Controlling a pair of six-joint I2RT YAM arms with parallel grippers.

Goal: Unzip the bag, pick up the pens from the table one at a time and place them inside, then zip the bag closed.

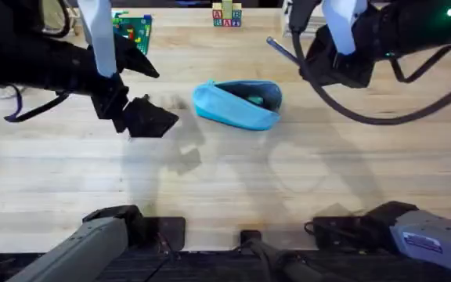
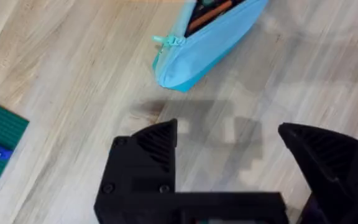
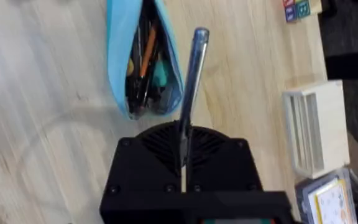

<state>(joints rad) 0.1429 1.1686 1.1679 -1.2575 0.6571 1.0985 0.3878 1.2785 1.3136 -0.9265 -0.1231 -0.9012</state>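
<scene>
Right hand (image 3: pixel 183 163) pinches a pen (image 3: pixel 191 93) near its base — thin, stiff, probably slippery — beside the soft, open bag (image 3: pixel 140 59); left hand (image 2: pixel 229 149) gapes empty.

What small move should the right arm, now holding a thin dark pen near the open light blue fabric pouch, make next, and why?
Probably carry the thin dark pen over the gaping mouth of the light blue fabric pouch and lower it in. The right gripper is shut on the pen, the pouch is unzipped with pens already inside, and the open left gripper hovers off to the side.
</scene>
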